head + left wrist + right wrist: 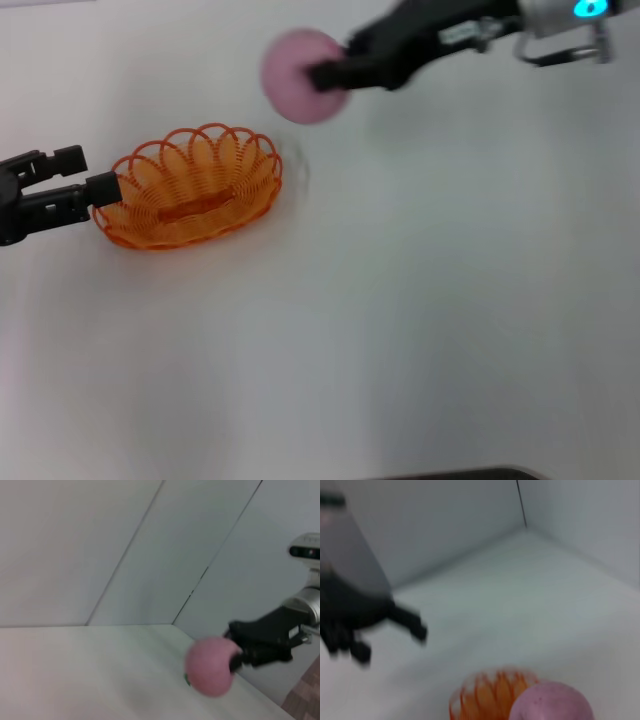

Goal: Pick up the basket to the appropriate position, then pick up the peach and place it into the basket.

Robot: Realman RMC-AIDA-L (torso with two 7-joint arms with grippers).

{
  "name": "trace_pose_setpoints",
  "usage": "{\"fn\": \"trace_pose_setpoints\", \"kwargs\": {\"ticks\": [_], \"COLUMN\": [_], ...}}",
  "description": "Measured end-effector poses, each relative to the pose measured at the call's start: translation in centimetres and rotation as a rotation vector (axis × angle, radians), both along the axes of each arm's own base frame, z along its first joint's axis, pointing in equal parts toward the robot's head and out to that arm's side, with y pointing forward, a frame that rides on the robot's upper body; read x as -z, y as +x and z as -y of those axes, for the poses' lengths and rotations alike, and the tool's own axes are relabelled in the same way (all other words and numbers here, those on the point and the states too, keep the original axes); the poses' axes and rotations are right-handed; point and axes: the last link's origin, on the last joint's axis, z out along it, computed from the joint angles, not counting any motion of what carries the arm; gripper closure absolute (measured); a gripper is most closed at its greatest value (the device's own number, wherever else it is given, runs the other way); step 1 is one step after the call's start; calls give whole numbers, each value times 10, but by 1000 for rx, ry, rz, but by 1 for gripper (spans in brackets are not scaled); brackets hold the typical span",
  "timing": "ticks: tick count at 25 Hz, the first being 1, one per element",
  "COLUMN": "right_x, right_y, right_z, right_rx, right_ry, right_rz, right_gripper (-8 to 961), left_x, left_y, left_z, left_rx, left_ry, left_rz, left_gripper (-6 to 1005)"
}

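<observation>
The orange wire basket [190, 190] stands on the white table, left of centre. My left gripper [95, 172] is at its left end with its fingers apart, the lower finger right at the rim. My right gripper [325, 75] is shut on the pink peach [295, 75] and holds it in the air, beyond the basket and to its right. The left wrist view shows the peach [210, 667] in the right gripper [235, 660]. The right wrist view shows the peach [552, 702] close up, the basket [485, 697] just beyond it and the left gripper [412, 625] farther off.
The white table [430, 330] has white walls behind it that meet in a corner [522, 510]. Nothing else stands on the table in these views.
</observation>
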Motion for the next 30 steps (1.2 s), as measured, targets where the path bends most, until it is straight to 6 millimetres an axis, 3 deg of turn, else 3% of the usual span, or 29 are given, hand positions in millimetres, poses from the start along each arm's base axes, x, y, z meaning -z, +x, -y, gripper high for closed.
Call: {"fn": "trace_pose_setpoints", "kwargs": {"ticks": [8, 13, 21, 25, 30], "right_x": [69, 78, 66, 38, -2], "right_y": [-19, -20, -6, 11, 48], "right_z": [-10, -8, -2, 11, 36], "right_rx": [-25, -23, 4, 11, 65], "right_ry": [40, 35, 28, 27, -15], "right_rz": [-157, -148, -179, -221, -204], "right_gripper": [679, 612, 306, 141, 28], "left_x": [0, 0, -1, -4, -7], "left_y": [-1, -2, -5, -8, -17], "left_z": [1, 1, 3, 7, 17], "left_rx": [-5, -8, -18, -6, 4], "left_ry": [-1, -2, 0, 2, -47], "left_rz": [0, 1, -12, -53, -163], "left_gripper": [91, 91, 91, 91, 91]}}
